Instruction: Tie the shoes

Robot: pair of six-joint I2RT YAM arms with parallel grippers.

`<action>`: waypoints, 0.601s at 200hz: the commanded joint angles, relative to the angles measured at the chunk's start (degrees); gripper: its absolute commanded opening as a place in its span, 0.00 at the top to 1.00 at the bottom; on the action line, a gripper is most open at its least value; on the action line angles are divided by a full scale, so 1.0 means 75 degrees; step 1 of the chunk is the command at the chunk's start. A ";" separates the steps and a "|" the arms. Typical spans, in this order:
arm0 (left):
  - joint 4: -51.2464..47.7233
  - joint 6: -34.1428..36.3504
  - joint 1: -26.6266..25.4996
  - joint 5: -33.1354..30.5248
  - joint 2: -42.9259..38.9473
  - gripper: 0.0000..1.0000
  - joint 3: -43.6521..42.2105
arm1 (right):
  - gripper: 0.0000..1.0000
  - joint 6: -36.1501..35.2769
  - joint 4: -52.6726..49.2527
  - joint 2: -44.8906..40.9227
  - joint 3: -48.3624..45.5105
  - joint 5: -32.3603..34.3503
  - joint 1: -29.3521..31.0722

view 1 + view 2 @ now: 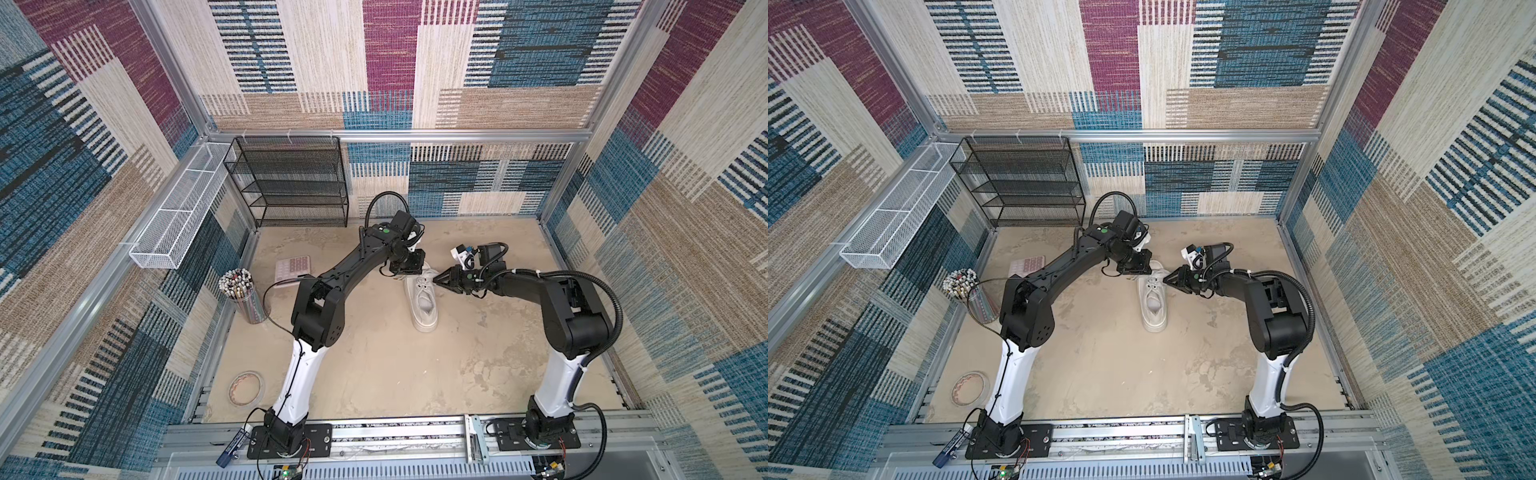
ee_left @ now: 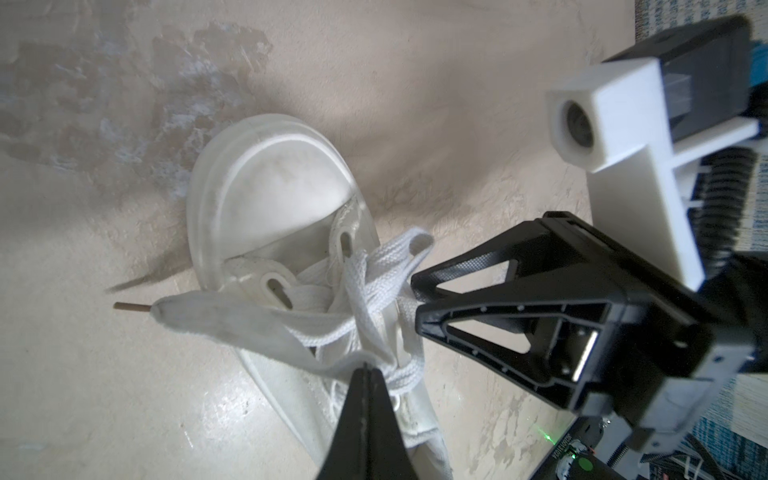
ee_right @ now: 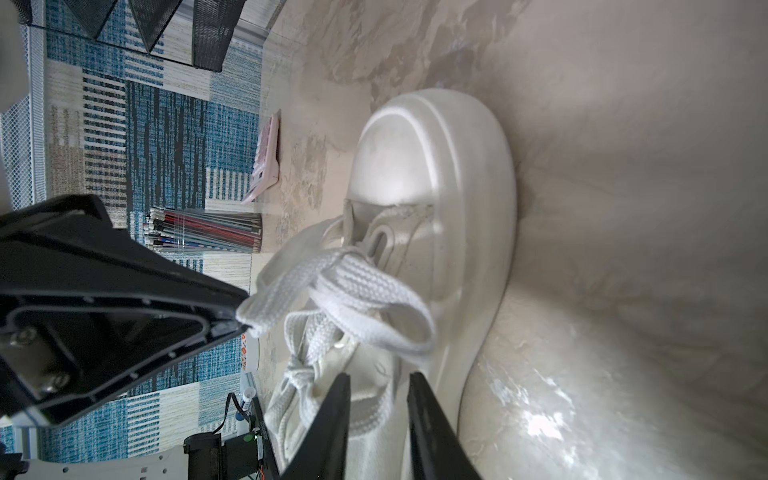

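Beige tabletop, sneaker, pencils in cup

In both top views the left arm is covering the toe of the sneaker and the tips of the left pincer. Both wrist views are cutting off the heel.

Left jaws clamped — right jaws (close by) parted.

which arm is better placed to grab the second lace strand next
Right. The left gripper is already shut on one lace, so it is busy; the right gripper is open beside the sneaker, with a free strand between its jaws.
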 commanded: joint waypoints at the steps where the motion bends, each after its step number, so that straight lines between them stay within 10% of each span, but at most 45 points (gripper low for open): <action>1: -0.0136 -0.0123 -0.0039 0.0051 0.0079 1.00 0.0084 | 0.68 0.0156 0.0088 -0.0151 -0.0068 0.0285 0.0008; 120: -0.0244 -0.0092 -0.0253 -0.0092 0.0500 1.00 0.0308 | 0.84 0.0307 0.0210 0.0012 -0.0379 0.0253 -0.0133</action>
